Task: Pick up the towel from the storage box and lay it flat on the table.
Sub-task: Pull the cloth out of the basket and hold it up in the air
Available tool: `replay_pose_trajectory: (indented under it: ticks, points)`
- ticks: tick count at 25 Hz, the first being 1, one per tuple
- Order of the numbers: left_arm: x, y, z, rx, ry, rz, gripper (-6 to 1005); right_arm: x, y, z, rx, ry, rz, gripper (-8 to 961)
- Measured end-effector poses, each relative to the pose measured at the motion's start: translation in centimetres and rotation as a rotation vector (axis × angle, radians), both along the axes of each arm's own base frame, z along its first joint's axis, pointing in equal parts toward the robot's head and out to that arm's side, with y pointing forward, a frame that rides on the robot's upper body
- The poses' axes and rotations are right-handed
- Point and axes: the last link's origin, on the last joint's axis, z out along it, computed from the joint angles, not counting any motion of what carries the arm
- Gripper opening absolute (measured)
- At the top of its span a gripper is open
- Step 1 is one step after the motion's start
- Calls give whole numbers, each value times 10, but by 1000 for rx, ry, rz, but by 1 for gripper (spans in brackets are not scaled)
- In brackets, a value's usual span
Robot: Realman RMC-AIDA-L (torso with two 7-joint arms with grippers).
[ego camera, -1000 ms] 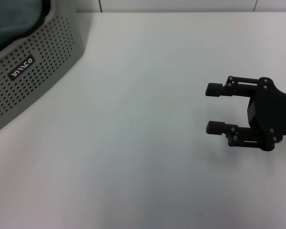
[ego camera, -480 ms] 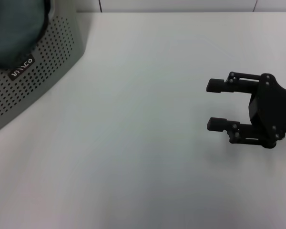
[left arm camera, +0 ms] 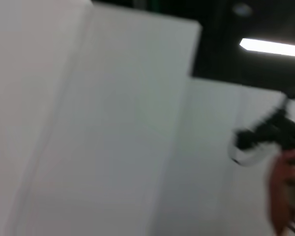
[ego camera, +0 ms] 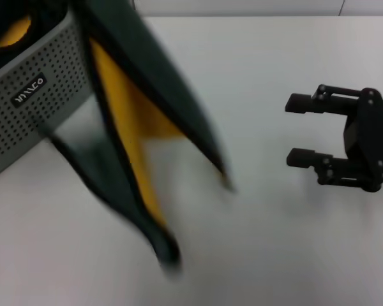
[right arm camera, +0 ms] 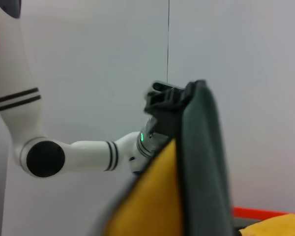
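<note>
While one towel [ego camera: 147,134] hangs from left gripper [right arm camera: 169,101] jaws | one storage box [ego camera: 38,95] | right gripper [ego camera: 298,129] jaws apart

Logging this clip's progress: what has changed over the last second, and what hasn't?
The towel has come up out of the storage box, gripped by the left hand, and now hangs over the table. The right hand, open, shifted slightly. The box stayed put.
</note>
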Motion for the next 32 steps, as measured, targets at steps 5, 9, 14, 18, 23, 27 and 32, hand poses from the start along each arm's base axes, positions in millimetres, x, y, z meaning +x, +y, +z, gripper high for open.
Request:
replay_pose_trajectory:
  ticks: [5,9,14,18,23,27,32]
  points:
    - [32,6,-25,-134,109,-102,13,3,-2,5,7,16,-1,636]
    - [37,11,-38,-159,180,-103,13,5,-6,9,8,34,0,636]
    - [35,15,-31,-103,28,-52,13,6,-10,10,21,48,13,635]
    - [21,18,-24,-36,-112,12,12,6,-11,7,41,56,26,635]
    - [16,21,-32,-106,-36,43,12,6,-11,7,45,55,25,635]
    - [26,20,-46,-188,152,3,12,7,-10,8,62,62,17,634]
    - [40,21,-60,-235,382,-21,13,8,-8,9,73,60,9,634]
